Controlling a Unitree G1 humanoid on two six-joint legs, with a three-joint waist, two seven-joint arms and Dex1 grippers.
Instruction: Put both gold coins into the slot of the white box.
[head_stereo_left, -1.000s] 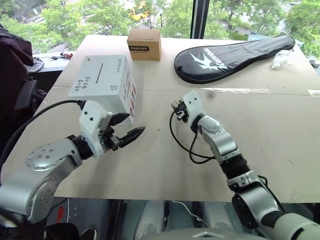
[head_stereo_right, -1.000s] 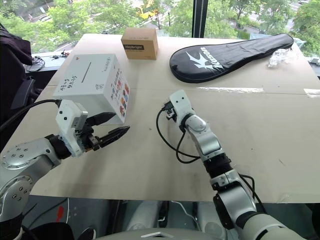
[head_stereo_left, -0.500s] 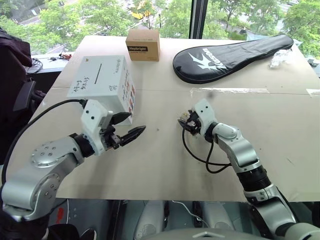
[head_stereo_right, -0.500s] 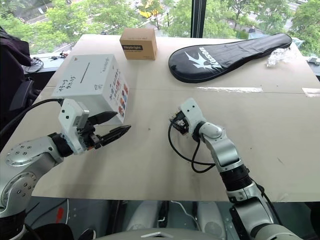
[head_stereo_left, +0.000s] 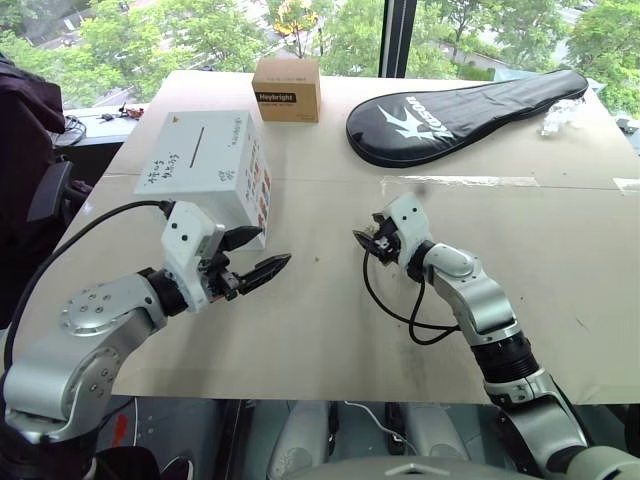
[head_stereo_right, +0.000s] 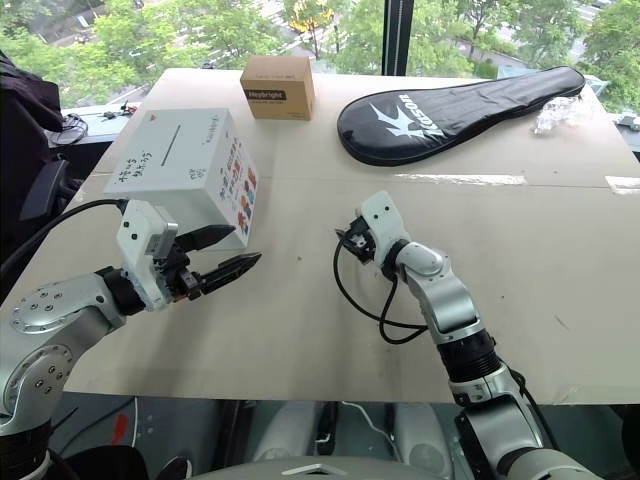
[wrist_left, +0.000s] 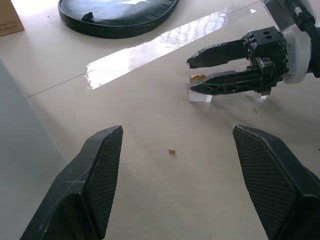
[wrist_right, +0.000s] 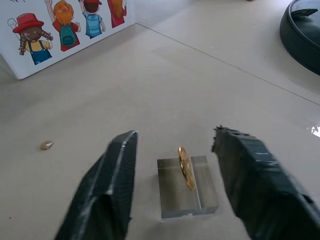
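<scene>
Gold coin (wrist_right: 186, 167) upright in a clear stand (wrist_right: 187, 188) between the right end effector's (wrist_right: 187, 187) parted fingers (wrist_right: 114, 185).

White box (head_stereo_left: 205, 165) upright on table's (head_stereo_left: 330, 320) far left; thin dark slot (head_stereo_left: 196, 140) in its handwritten top, cartoon pictures on side. One gold coin (wrist_right: 186, 167) stands on edge in clear block, mid-table, well apart from box.

Bright daylight from the windows (head_stereo_left: 200, 30); glare on tape (wrist_left: 165, 42).
</scene>
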